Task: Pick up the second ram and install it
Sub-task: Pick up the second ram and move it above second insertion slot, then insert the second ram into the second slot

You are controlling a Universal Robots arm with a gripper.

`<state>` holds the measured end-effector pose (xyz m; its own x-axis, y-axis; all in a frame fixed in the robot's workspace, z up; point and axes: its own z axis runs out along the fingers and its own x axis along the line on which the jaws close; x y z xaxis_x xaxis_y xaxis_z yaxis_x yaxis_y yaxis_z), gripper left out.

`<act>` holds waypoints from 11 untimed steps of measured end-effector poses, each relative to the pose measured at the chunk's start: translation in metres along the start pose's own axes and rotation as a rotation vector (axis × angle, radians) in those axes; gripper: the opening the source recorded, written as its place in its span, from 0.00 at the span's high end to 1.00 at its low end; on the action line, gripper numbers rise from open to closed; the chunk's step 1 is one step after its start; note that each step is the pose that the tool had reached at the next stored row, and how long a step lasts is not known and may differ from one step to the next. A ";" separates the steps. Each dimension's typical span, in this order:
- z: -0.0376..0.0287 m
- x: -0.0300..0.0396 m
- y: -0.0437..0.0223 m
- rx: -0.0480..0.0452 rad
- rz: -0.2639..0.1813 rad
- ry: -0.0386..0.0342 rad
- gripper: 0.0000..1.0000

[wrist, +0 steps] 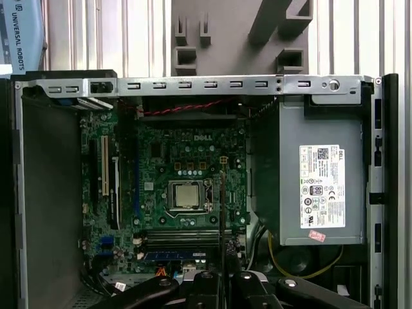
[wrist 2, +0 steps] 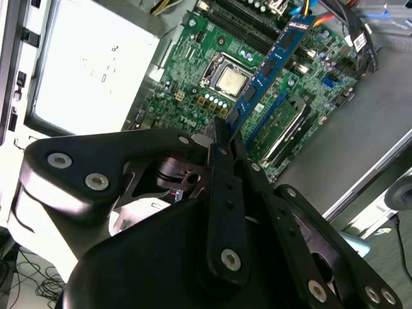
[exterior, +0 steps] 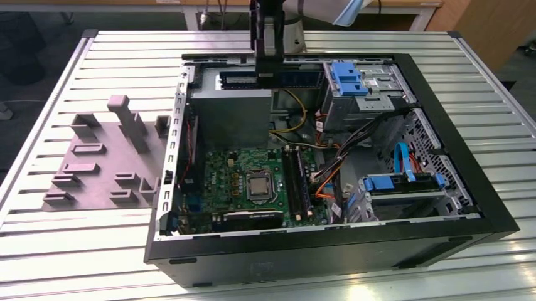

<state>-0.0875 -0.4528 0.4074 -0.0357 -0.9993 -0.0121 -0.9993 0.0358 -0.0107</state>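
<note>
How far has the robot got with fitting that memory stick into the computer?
Picking up looks done: the gripper is shut on the second ram, which is held in the air above the motherboard. Left to do: the stick is not yet in one of the long black sockets; it hangs clear of them.

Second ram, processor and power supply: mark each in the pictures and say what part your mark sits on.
second ram (wrist 2: pixel 265 72): second wrist view, middle of blue board.
processor (wrist: pixel 187 194): first wrist view, centre of metal lid.
power supply (wrist: pixel 322 183): first wrist view, on its pale label.
</note>
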 end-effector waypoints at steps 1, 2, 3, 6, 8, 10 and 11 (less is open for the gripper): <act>0.0000 0.0000 -0.0003 0.0000 0.000 0.0000 0.86; 0.0000 0.0000 -0.0002 0.0000 0.000 0.0000 0.86; 0.0000 0.0000 -0.0003 0.0000 0.000 0.0000 0.86; 0.0000 -0.0001 -0.0004 0.0000 0.000 0.0000 0.86; 0.0000 0.0000 -0.0005 0.0000 0.000 0.0000 0.86; 0.0000 -0.0001 -0.0016 0.0000 0.000 0.0000 0.86; 0.0000 -0.0001 -0.0016 0.0000 0.001 0.0000 0.86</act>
<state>-0.0859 -0.4528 0.4074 -0.0364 -0.9993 -0.0121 -0.9993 0.0365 -0.0107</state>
